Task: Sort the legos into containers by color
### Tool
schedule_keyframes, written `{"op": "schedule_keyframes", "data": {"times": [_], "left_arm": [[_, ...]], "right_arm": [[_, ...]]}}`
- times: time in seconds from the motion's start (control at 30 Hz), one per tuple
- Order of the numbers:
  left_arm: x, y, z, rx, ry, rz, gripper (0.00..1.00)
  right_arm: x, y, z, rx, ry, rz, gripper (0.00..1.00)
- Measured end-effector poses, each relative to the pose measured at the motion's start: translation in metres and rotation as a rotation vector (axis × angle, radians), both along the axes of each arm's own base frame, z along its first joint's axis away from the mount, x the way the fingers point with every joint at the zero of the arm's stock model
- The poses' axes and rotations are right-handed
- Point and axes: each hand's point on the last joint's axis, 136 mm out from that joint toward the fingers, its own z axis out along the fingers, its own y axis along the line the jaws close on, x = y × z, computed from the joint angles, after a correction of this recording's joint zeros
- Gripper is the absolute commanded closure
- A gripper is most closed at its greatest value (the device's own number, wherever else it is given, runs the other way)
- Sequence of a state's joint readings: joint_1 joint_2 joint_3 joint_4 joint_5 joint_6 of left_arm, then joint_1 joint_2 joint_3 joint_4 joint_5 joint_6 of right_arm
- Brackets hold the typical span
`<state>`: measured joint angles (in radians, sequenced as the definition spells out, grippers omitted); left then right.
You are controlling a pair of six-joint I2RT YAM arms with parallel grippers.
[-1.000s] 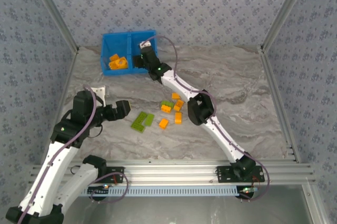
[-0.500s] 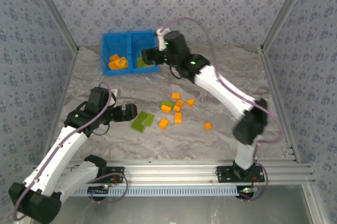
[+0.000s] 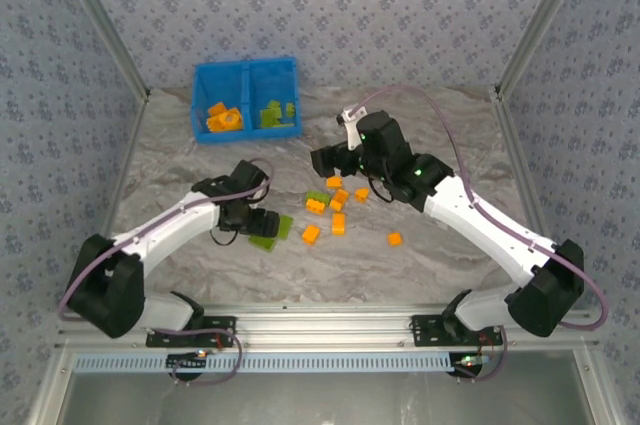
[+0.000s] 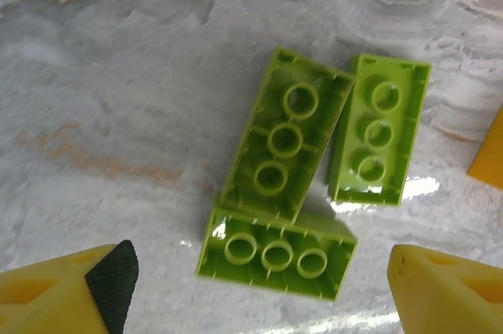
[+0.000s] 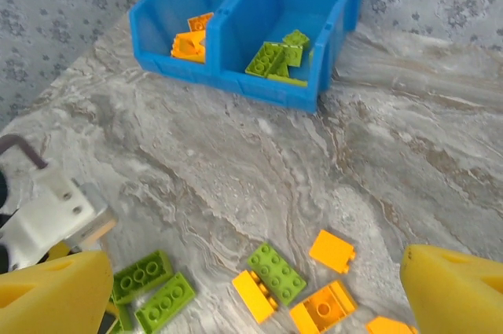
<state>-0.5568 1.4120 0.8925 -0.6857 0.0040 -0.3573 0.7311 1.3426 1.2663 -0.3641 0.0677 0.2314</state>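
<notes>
Watching the right hand [image 3: 325,159], I saw it leave the blue bin [image 3: 246,73] and swing back over the loose orange bricks [image 3: 335,207] in the middle of the desk [image 3: 450,145], fingers spread wide and empty. Lime bricks [image 5: 277,57] lay in the bin's right compartment and orange ones [image 3: 224,118] in its left, so I judged that drop done. Meanwhile the left hand [image 4: 259,275] came in from the desk's left side and hung over three green bricks [image 4: 287,145], undersides up and touching one another. Its fingers straddled them, starting to close, gripping nothing. A green pick looked next, with plenty unsorted.
</notes>
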Motion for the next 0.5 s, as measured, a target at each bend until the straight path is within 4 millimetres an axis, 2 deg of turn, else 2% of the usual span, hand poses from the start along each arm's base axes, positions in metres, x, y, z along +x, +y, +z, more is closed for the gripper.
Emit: {"op": "schedule_keyframes", "data": {"times": [0.13, 0.5], "left_arm": [[0.012, -0.007, -0.017, 0.024, 0.021, -0.022, 0.31], [0.024, -0.009, -0.041, 0.032, 0.043, -0.014, 0.45]], "right_arm": [[-0.004, -0.005, 0.012, 0.018, -0.023, -0.003, 0.02], [-0.006, -0.007, 0.017, 0.023, -0.031, -0.006, 0.02]]}}
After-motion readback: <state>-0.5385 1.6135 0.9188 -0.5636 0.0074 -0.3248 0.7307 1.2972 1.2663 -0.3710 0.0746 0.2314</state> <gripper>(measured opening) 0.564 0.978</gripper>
